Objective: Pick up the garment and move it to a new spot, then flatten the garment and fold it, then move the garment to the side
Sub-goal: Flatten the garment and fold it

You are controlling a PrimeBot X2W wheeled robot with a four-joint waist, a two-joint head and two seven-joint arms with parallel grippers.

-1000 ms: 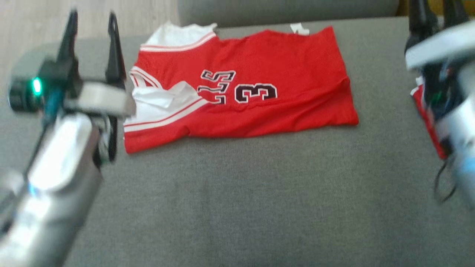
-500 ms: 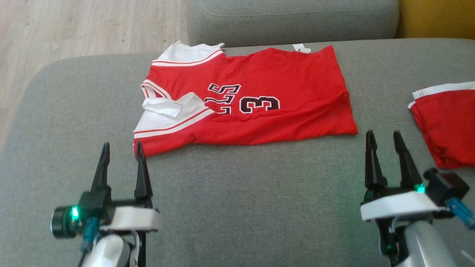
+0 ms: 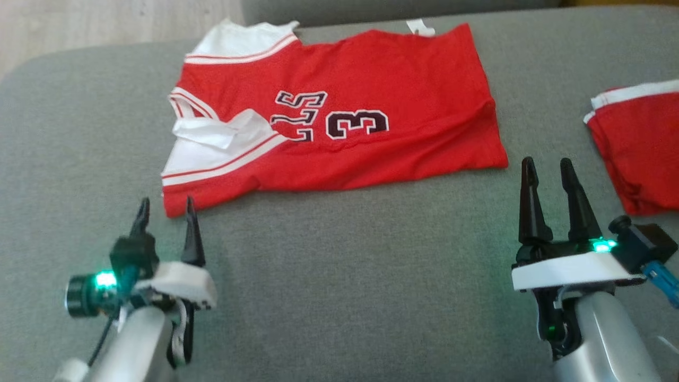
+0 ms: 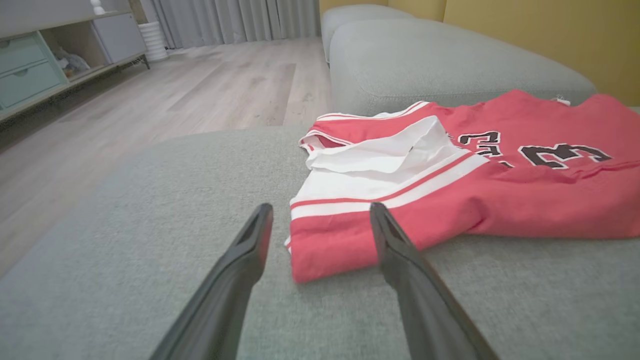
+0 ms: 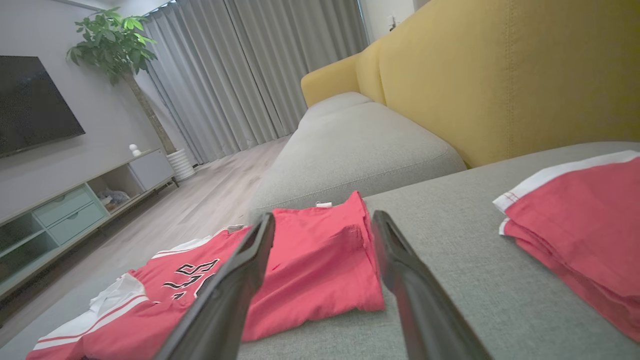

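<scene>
Grey sofa cushion [image 3: 345,276] by wood floor [image 3: 106,21] holds the garment [image 3: 382,79] — left end effector [image 3: 165,203], right end effector [image 3: 546,162] spread, empty.

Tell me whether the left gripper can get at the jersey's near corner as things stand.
Probably yes. The left gripper is open, and the jersey corner lies on the sofa just ahead, between its fingers, with nothing in the way.

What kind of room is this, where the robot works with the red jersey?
Most likely a home living room: the jersey lies on a grey sofa, and the room also has a wall TV, a low cabinet and long curtains.
</scene>
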